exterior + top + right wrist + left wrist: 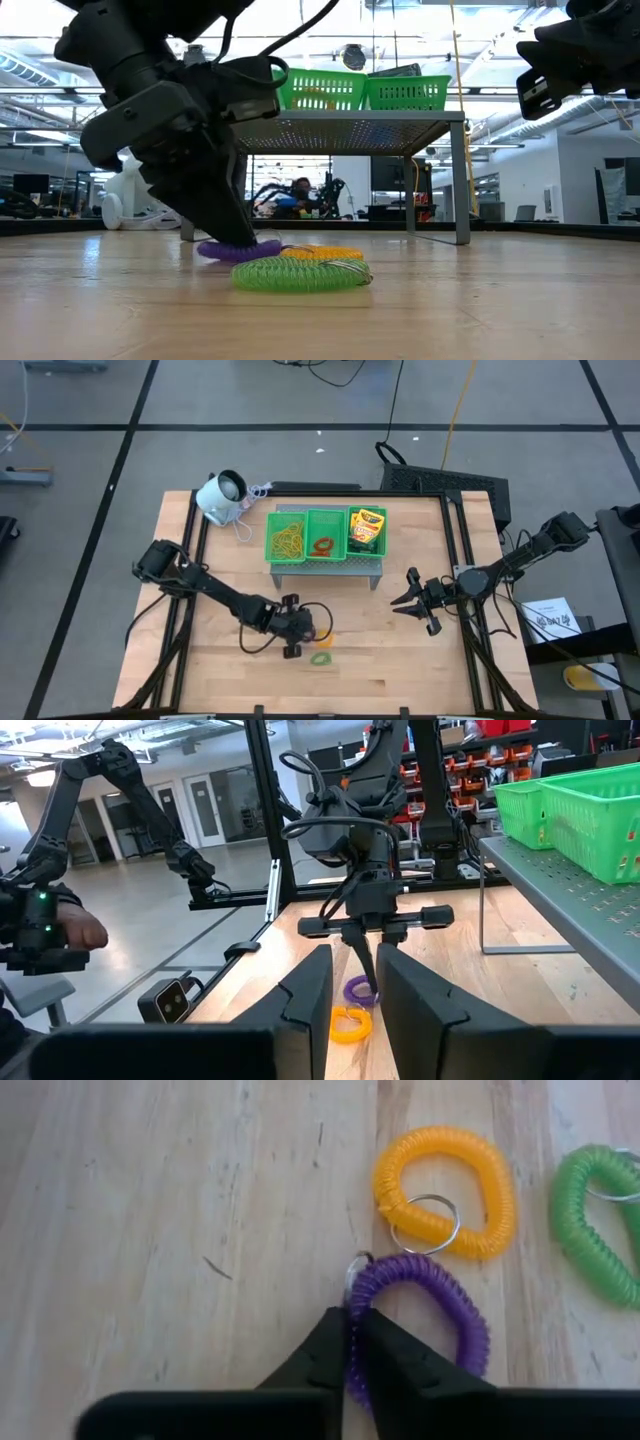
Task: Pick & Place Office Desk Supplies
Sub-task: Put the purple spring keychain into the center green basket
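My left gripper (350, 1342) is down at the table near its middle, shut on a purple coiled ring (430, 1295). An orange coiled ring (445, 1190) and a green one (600, 1220) lie flat on the wood just beside it. In the low view the purple ring (240, 250) lies behind the green ring (300, 275). A crayon box (367, 530), the yellowish rubber bands (288, 540) and a red ring (322, 545) lie in the green tray. My right gripper (412, 600) hangs mostly shut over the table's right half, touching nothing. My left gripper pinches the purple ring's coiled band (352, 1312) between its two fingers, close to the small metal loop (356, 1268). The fingers (232, 225) come down from above, slanting. The ring lies on the table.
The green three-part tray (309, 559) stands on a grey perforated metal stand (345, 568) at the table's far middle. A white round-headed device (218, 495) with a cord sits at the far left corner. Bare wood lies between the two grippers.
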Motion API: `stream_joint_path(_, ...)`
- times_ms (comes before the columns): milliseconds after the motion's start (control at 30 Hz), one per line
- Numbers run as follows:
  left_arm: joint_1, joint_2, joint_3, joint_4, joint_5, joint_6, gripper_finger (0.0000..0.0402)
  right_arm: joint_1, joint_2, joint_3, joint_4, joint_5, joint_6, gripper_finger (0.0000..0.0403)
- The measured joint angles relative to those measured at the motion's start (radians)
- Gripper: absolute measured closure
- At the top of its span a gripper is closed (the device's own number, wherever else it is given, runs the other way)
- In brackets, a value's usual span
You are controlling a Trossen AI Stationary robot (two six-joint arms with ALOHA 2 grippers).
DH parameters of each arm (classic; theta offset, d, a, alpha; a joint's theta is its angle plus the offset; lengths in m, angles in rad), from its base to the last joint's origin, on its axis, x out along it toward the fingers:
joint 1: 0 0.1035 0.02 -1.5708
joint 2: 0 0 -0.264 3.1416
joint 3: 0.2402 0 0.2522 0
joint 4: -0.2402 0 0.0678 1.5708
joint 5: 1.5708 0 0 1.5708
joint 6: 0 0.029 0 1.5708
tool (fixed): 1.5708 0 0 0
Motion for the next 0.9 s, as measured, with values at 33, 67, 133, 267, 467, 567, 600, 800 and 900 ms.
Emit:
stream_joint_path(33,0.002,0.000,0.000,0.004,0.000,0.000,0.0383,0.000,0.000,0.000,0.000,0.000,0.000,0.0332)
stream_joint_path(67,0.004,0.000,0.000,0.008,0.002,-0.001,0.0389,0.000,0.000,0.000,0.000,0.000,0.000,0.0332)
stream_joint_path(133,0.009,0.000,0.000,0.019,0.007,-0.002,0.0390,0.000,0.000,0.000,0.000,0.000,0.000,0.0332)
stream_joint_path(267,0.010,-0.006,-0.002,0.031,0.009,0.015,0.0379,0.000,0.000,0.000,0.000,0.000,0.001,0.0332)
stream_joint_path(467,0.012,-0.050,-0.004,0.022,0.011,0.024,0.0395,0.000,0.000,0.000,-0.003,0.000,0.002,0.0332)
stream_joint_path(567,0.012,-0.097,-0.004,0.020,-0.010,0.028,0.0389,0.000,0.000,0.000,-0.005,0.017,0.002,0.0332)
stream_joint_path(600,0.012,-0.114,-0.003,0.021,-0.022,0.036,0.0386,0.000,0.001,0.000,-0.011,0.023,0.002,0.0332)
stream_joint_path(800,0.008,-0.225,-0.002,0.032,-0.078,0.094,0.0396,-0.001,0.002,0.000,-0.015,0.048,0.003,0.0332)
stream_joint_path(900,0.007,-0.279,-0.002,0.035,-0.113,0.111,0.0388,-0.001,0.002,0.000,-0.014,0.048,0.003,0.0332)
